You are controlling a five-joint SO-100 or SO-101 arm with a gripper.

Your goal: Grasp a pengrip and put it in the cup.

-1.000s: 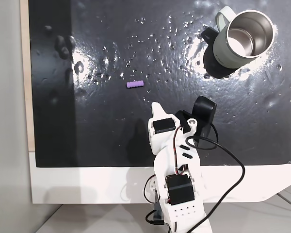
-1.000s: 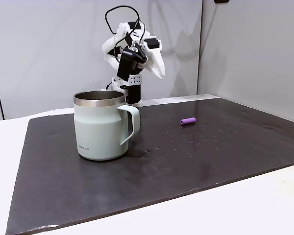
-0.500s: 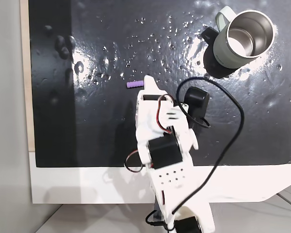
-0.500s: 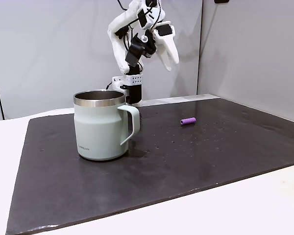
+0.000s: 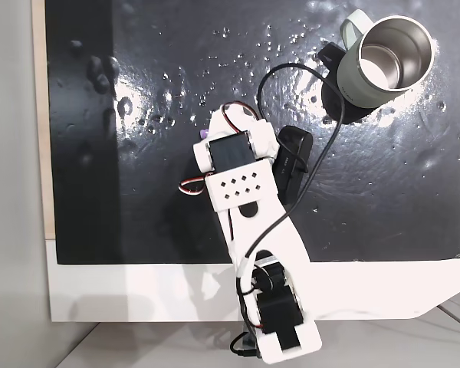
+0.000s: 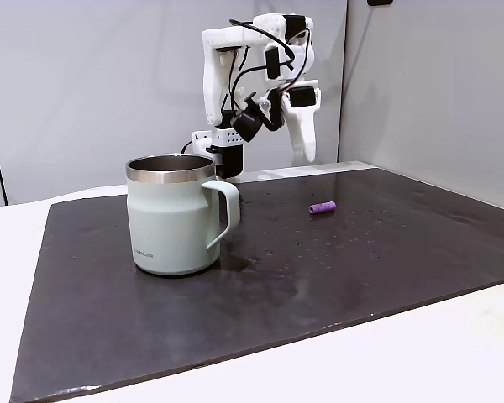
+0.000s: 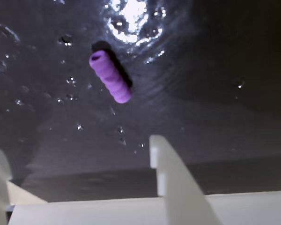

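Note:
The pengrip [image 7: 110, 77], a small purple ribbed tube, lies flat on the wet black mat [image 7: 215, 93]. My gripper [image 7: 75, 147] hangs above it, open and empty, with one white finger [image 7: 171, 173] at centre and the other at the left edge. In a fixed view from the side, the gripper [image 6: 305, 155] points down above and slightly behind the pengrip [image 6: 322, 207]. From above, the arm covers all but a sliver of the pengrip [image 5: 204, 133]. The cup [image 5: 383, 57], sage green with a steel inside, stands upright at the mat's far right corner, also seen as the cup [image 6: 181, 218].
The black mat [image 5: 138, 215] is dotted with water drops and glare. A black cable [image 5: 330, 115] loops from the arm toward the cup. The arm's base [image 5: 280, 322] sits on the white table edge.
The arm has unfolded from its tucked pose and reached forward over the mat. The gripper now points down over the pengrip, which has not moved.

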